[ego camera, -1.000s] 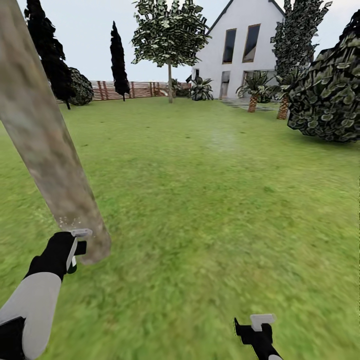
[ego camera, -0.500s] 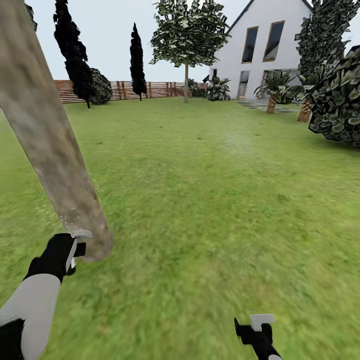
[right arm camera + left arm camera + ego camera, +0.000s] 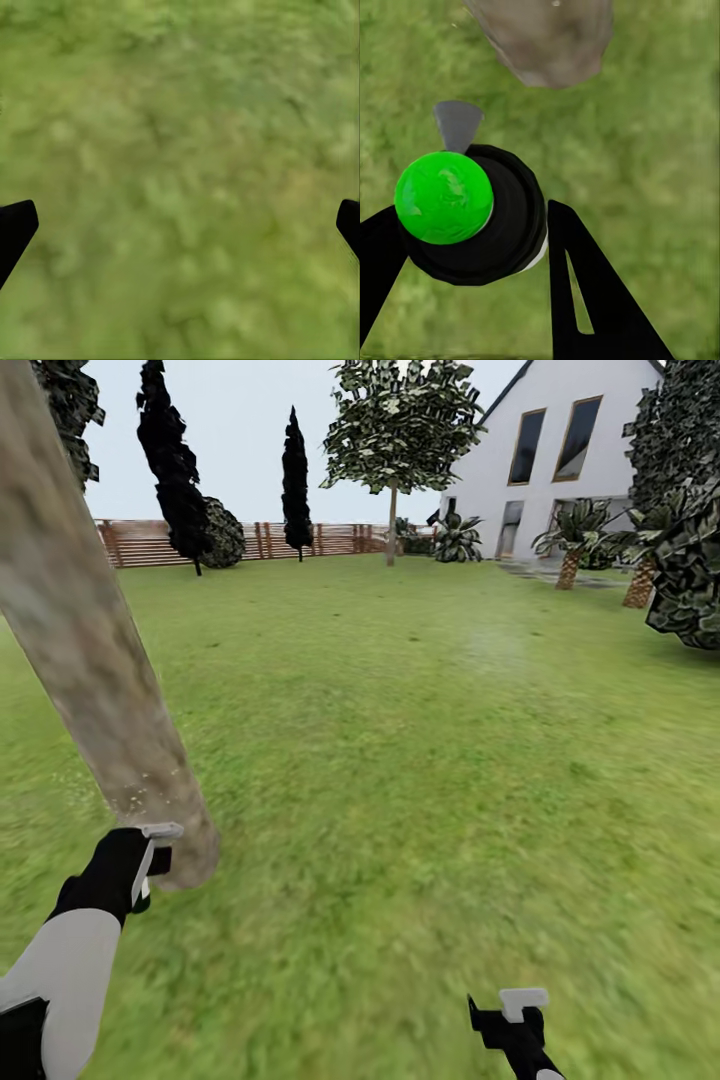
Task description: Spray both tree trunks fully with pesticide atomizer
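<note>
A thick mottled grey-tan tree trunk (image 3: 85,650) leans across the left of the head view, with pale specks low on it near the grass. My left gripper (image 3: 150,857) sits right at its base, shut on the pesticide atomizer (image 3: 146,872). The left wrist view has the atomizer's green cap (image 3: 442,196), black body and grey nozzle (image 3: 457,122) held between the black fingers (image 3: 581,289), the nozzle toward the trunk's foot (image 3: 547,41). A second tall tree (image 3: 392,525) with a bare trunk stands far back. My right gripper (image 3: 520,1012) hangs open over grass.
The lawn (image 3: 430,760) stretches ahead to a brown slat fence (image 3: 330,540). Dark conifers (image 3: 175,470) stand along the fence. A white house (image 3: 570,460), short palms (image 3: 570,550) and a large bush (image 3: 690,570) fill the right.
The camera has swung left, so fence, house and far tree slid right in the picture. Both arms keep their places; the left gripper still holds the atomizer at the trunk.
</note>
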`<state>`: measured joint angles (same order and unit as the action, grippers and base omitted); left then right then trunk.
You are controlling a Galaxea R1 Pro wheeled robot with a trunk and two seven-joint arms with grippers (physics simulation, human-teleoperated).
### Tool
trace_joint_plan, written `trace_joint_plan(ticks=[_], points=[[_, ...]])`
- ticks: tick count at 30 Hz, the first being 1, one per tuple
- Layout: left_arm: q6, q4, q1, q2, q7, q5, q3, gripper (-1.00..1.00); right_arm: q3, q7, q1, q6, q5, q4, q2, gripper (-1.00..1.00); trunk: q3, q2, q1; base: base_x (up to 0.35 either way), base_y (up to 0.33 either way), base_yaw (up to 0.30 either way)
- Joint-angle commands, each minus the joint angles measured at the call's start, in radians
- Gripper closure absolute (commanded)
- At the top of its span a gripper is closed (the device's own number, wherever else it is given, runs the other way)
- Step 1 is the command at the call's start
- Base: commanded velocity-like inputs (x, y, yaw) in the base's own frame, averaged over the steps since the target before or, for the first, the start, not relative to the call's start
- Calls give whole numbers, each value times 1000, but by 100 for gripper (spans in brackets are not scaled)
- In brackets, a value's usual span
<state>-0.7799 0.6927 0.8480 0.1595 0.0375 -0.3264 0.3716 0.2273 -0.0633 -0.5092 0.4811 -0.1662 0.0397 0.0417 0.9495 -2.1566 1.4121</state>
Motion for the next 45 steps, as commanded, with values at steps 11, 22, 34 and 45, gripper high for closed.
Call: trace_joint_plan(ticks=[11, 22, 34, 45], points=[[1, -9, -6, -5, 7, 5, 6, 100, 9, -2, 0, 2, -9, 0, 0, -100, 1, 0, 0, 170, -240, 188], [106, -54, -104, 2, 10, 11, 21, 100, 9, -2, 0, 2, -9, 0, 0, -100, 1, 0, 0, 184, -237, 213], [134, -53, -121, -29, 8, 13, 89, 100, 9, -2, 0, 2, -10, 0, 1, -100, 1, 0, 0, 195, -209, 87], [158, -54, -121, -32, 9, 9, 89, 100, 9, -2, 0, 2, -10, 0, 1, -100, 1, 0, 0, 114, -255, 179]])
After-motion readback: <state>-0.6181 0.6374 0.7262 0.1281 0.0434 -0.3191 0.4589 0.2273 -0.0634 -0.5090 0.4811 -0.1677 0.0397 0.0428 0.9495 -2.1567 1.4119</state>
